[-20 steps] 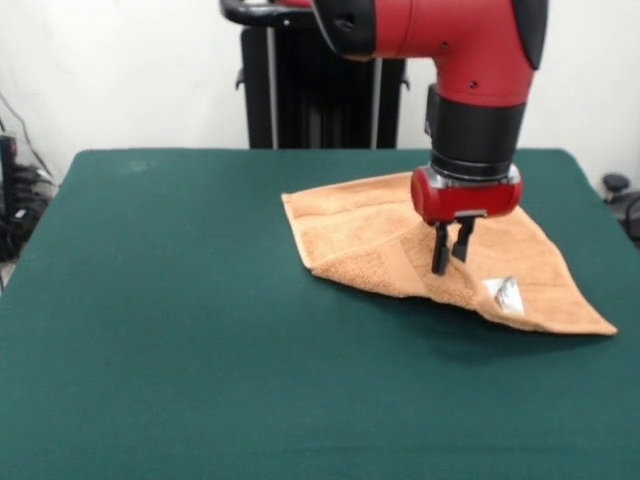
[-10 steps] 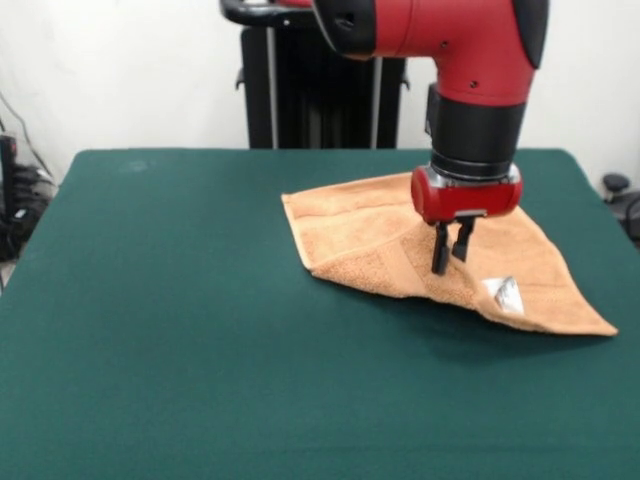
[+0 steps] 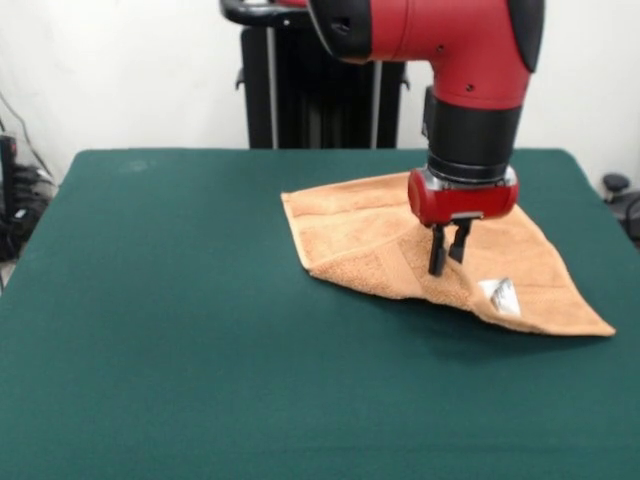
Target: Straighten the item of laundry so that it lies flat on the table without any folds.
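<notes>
The light-orange towel (image 3: 350,235) lies on the right half of the green table (image 3: 180,330), folded over itself into a rough triangle. Its long point reaches toward the near right, and its near edge is raised a little, with a shadow under it. A small white label (image 3: 500,295) shows near that edge. My gripper (image 3: 447,258) comes straight down onto the middle of the towel, just left of the label. Its fingers are close together and pinch the cloth.
The black pedestal (image 3: 320,100) stands behind the table's far edge. Cables and dark equipment (image 3: 15,200) sit off the left side. A dark object (image 3: 615,185) sits off the far right corner. The towel's point lies near the table's right edge.
My gripper has shifted slightly to the left. The towel's label and near-right point have moved a little left with it.
</notes>
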Controlling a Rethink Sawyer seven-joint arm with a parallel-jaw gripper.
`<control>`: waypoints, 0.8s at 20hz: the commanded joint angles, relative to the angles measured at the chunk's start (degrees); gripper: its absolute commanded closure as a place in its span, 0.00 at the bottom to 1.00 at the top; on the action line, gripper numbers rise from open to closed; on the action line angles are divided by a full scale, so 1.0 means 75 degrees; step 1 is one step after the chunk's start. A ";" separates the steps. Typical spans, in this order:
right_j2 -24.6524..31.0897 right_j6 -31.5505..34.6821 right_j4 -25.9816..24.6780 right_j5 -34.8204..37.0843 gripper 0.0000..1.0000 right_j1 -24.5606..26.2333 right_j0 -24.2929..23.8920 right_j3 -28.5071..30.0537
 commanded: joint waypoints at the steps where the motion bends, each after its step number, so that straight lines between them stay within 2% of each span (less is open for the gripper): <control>1: 0.0828 0.0799 0.0224 -0.0324 1.00 0.0807 0.0086 -0.0141; 8: 0.0872 0.0811 0.0320 -0.0315 1.00 0.1066 0.0093 -0.0499; 13: 0.0665 0.0906 0.0292 -0.0398 1.00 0.1624 0.0310 -0.1086; 16: 0.0517 0.1010 0.0240 -0.0492 1.00 0.1734 0.0427 -0.1153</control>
